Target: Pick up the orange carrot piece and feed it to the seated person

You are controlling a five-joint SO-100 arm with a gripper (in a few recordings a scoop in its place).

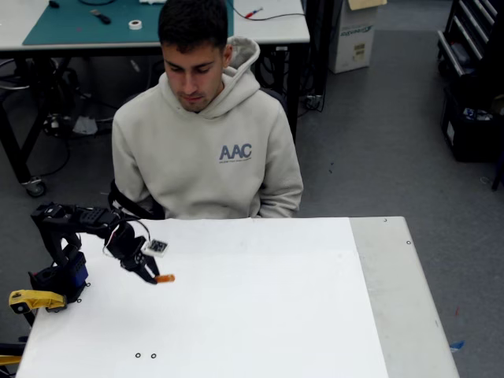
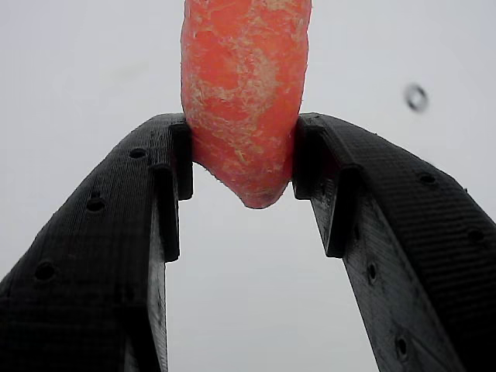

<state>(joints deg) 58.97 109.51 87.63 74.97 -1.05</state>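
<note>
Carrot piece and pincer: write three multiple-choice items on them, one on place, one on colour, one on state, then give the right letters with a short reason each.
1. Where is the carrot piece in the fixed view?
A. Near the table's left side, at the pincer's tip
B. At the table's right edge
C. In the seated person's hand

2. What colour are the pincer fingers?
A. White
B. Black
C. Yellow

3. What is the pincer's state?
A. Open wide with nothing in it
B. Shut on the carrot piece
C. Shut on a roll of tape

Answers:
1 A: in the fixed view the carrot piece sticks out from the pincer over the left part of the white table, away from the seated person.
2 B: both fingers are black in the wrist view.
3 B: the wrist view shows both fingers pressed against the carrot's sides.
</note>
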